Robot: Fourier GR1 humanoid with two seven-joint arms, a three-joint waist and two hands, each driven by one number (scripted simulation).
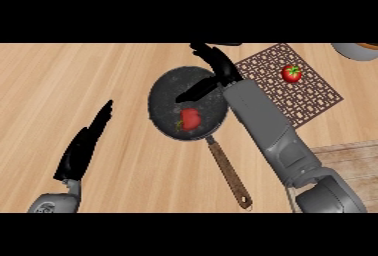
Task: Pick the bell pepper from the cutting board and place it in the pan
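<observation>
Though the pepper [190, 120] lies in the pan [166, 90], it seems light, stiff, slick, best pinched across its sides; the right hand [224, 74], above the pan, is spread, empty.

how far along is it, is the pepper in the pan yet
Done: the bell pepper lies inside the pan, with no hand touching it. In hand: nothing. The right hand is open over the pan's far rim, its fingers apart from the pepper. The left hand rests open at the left. Left: probably just drawing the right arm back.
</observation>
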